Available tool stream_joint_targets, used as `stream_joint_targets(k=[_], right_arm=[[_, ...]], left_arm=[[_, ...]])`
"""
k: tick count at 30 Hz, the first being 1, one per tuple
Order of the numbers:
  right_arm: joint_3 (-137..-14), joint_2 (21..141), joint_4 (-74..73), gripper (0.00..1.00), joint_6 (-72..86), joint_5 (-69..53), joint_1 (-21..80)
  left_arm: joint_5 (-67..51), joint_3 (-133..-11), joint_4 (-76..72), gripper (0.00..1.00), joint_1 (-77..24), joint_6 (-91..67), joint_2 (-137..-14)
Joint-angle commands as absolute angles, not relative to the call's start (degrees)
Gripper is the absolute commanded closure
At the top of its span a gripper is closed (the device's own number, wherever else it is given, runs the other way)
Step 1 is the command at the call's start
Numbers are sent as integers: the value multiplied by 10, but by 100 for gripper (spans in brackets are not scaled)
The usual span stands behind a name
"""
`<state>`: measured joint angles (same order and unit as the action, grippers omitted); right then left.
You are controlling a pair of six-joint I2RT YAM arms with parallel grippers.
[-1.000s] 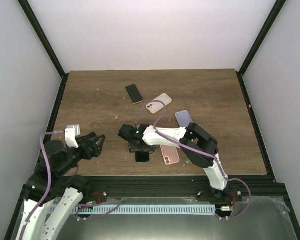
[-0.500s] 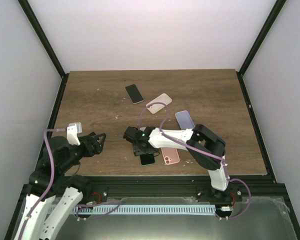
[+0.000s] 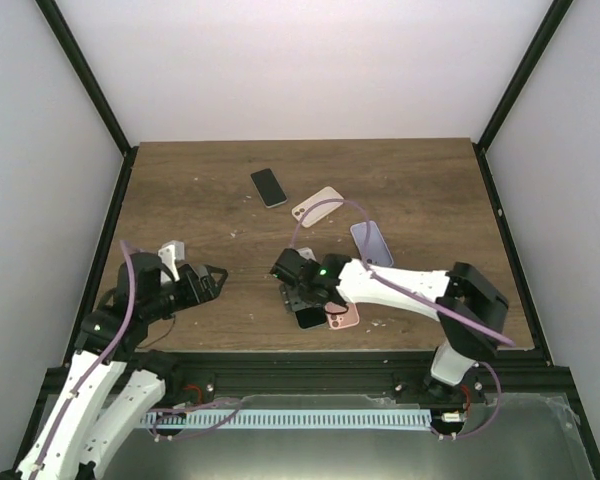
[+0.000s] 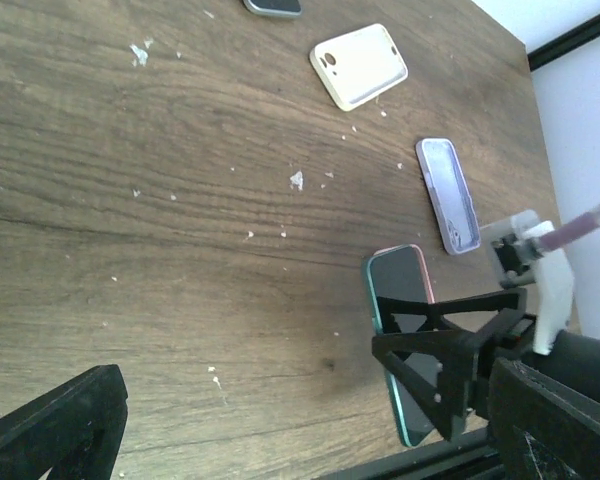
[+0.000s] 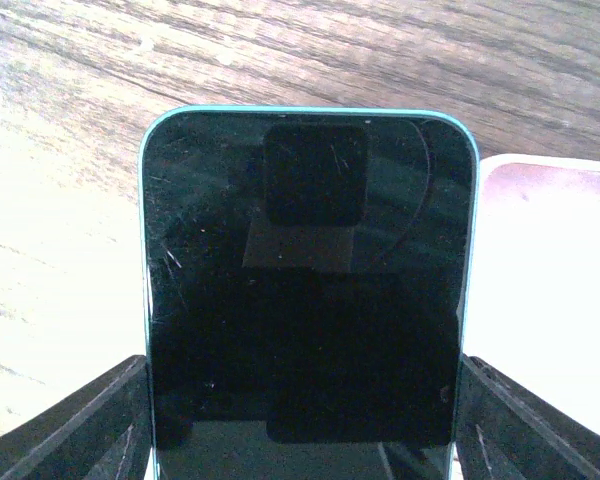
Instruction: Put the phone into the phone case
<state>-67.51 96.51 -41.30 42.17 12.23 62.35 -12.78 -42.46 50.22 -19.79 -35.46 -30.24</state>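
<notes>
Two fingers of the right gripper [image 3: 305, 303] are closed on the long sides of the flat black-screened phone with a teal frame [image 5: 308, 280], near the front edge of the brown wooden table [image 3: 200, 190]. This phone is just beside the pink rectangular phone case [image 5: 550, 290], but held up in the air, clear of it. Well away to the left, the left gripper [image 3: 208, 281] hangs with fingers wide apart, gripping nothing.
</notes>
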Motion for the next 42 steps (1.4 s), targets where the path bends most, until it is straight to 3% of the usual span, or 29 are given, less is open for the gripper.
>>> stream_joint_targets(k=[1,7,16,42], right_arm=[[-639,901,-406,45,371,132,604],[-568,843,-371,46,319,102,550],[-509,844,-325,47,288,78,503],[-489,896,-308,47,335,97,482]], left_arm=[[-167,-413,487,0,-194,-374,-313],[-242,-373,435,0,-195,-395,-328],[-261,-350,403,0,-197,-411,-330],[-274,-332,398,0,-199,-405,-322]])
